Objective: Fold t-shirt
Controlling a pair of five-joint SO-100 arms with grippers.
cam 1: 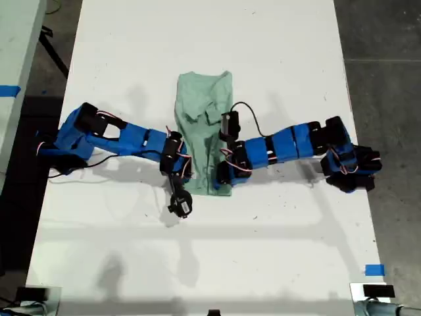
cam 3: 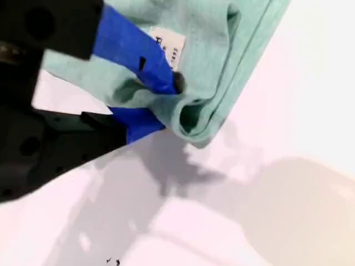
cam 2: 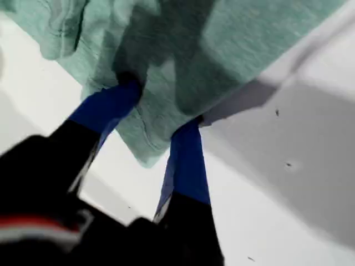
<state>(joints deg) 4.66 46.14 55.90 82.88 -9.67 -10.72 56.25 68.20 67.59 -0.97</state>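
Observation:
The pale mint-green t-shirt [cam 1: 204,99] lies on the white table [cam 1: 197,33] as a narrow folded strip running from far to near. My first gripper [cam 1: 181,172] comes in from the exterior view's left and holds the strip's near corner. In the first wrist view that corner of the t-shirt [cam 2: 222,44] lies flat under the gripper [cam 2: 158,113], its blue fingertips in view. My second gripper [cam 1: 222,176] reaches in from the exterior view's right, at the strip's other near corner. There my second gripper [cam 3: 166,102] is shut on a bunched fold of the t-shirt [cam 3: 211,33], beside a white label [cam 3: 169,44].
A blue tape mark [cam 1: 373,270] sits near the table's front corner at the exterior view's right. Dark floor [cam 1: 388,79] borders the table on that side. Another pale surface with blue tape [cam 1: 8,91] stands at the exterior view's left.

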